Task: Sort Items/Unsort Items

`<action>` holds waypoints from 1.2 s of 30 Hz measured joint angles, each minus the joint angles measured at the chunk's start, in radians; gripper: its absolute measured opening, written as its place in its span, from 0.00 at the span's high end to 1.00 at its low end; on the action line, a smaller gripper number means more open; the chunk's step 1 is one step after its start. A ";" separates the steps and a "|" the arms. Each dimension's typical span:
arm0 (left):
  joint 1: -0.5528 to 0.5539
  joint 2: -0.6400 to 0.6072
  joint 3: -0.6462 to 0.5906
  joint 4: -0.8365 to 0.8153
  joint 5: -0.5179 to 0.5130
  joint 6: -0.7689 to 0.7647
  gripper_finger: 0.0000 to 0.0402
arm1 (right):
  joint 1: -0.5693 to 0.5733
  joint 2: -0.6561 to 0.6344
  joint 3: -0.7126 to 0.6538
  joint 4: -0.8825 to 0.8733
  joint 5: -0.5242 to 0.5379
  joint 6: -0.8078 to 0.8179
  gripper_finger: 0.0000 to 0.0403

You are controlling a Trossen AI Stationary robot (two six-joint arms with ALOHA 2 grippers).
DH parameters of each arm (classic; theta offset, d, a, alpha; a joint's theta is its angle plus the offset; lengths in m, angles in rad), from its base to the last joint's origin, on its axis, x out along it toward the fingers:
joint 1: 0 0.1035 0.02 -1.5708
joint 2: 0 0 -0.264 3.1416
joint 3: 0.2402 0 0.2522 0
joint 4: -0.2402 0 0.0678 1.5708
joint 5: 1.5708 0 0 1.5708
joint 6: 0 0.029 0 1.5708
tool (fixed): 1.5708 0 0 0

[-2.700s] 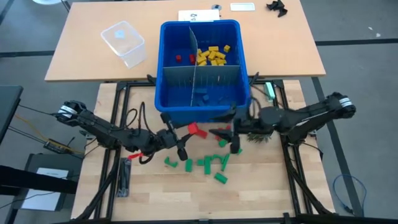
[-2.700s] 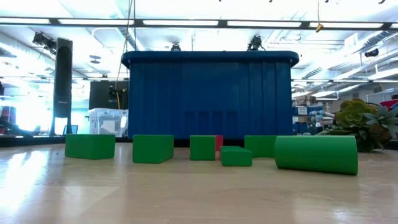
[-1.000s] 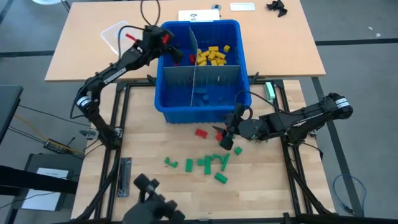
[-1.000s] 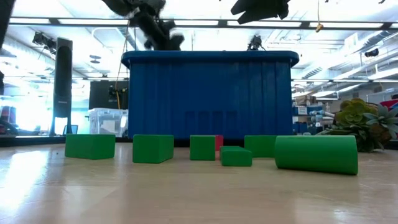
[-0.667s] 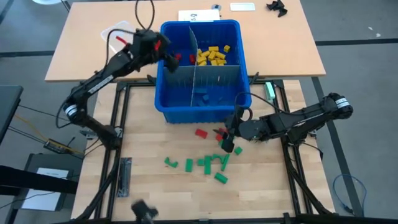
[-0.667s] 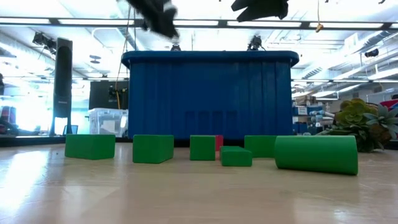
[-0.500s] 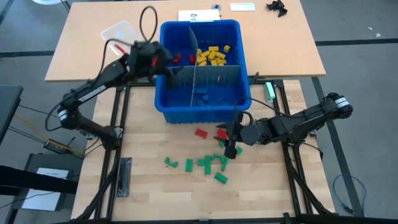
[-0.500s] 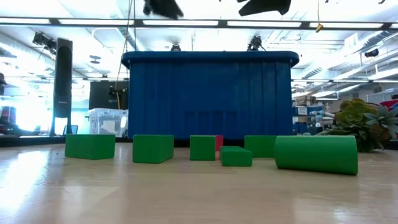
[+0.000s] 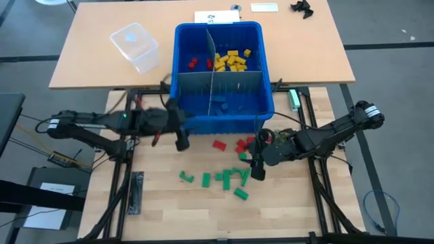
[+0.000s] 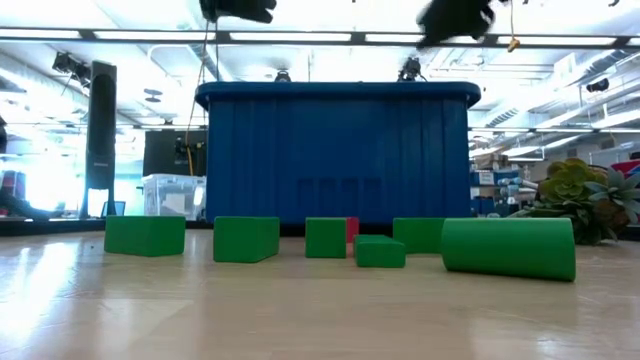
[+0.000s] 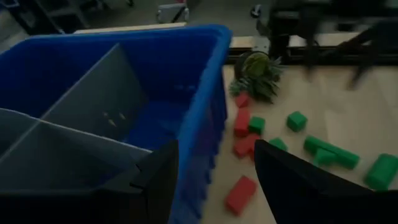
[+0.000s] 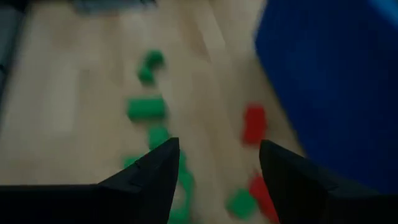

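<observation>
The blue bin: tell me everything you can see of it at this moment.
The blue bin is a deep, rectangular tub of what looks like plastic, standing upright at the far edge of the wooden table. Grey divider sheets split it into compartments: red blocks far left, yellow blocks far right, a few blue blocks in the near part. The left gripper hangs just off its near left corner, not touching as far as shows.

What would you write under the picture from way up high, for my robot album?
Two open grippers, left and right, hover by red and green blocks below a blue bin.
</observation>
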 joint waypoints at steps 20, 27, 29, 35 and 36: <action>-0.195 0.048 -0.081 0.175 -0.162 -0.023 0.46 | -0.254 0.000 -0.430 0.061 0.026 0.041 0.40; -0.195 0.051 -0.081 0.176 -0.161 -0.023 0.46 | -0.328 0.000 -0.532 0.261 0.029 0.040 0.45; -0.195 0.052 -0.081 0.175 -0.161 -0.027 0.46 | -0.350 0.000 -0.555 0.321 0.028 0.066 0.46; -0.195 0.052 -0.081 0.176 -0.161 -0.050 0.46 | -0.397 0.000 -0.605 0.399 0.024 0.112 0.51; -0.195 0.052 -0.081 0.176 -0.161 -0.053 0.46 | -0.399 -0.001 -0.610 0.402 0.012 0.108 0.52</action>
